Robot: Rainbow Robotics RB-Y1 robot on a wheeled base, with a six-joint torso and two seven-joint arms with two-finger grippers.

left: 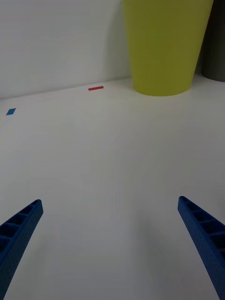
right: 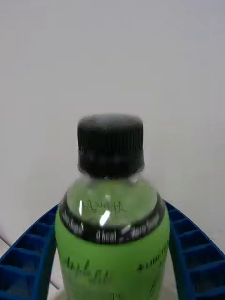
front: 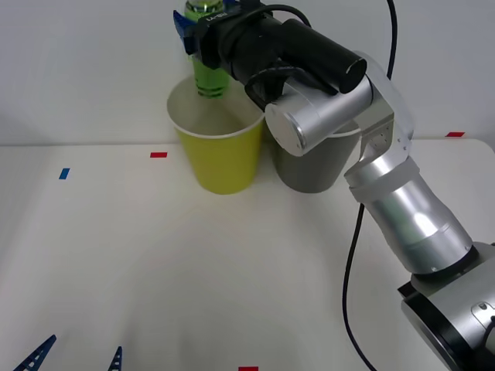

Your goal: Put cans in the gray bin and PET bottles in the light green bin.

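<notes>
The right end effector [front: 203,35] grips the green bottle [front: 207,73] upright over the light green bin's [front: 220,166] mouth, beside the gray bin [front: 313,166]; next step, in my judgement: release it; the left end effector [front: 77,357] waits wide open low over the desk [front: 232,270].

Even, bright light over my table [front: 116,255]; soft shadows beneath bins. Small glints on bottle [right: 111,220] shoulder; its cap blurred, too close to my wrist lens.
</notes>
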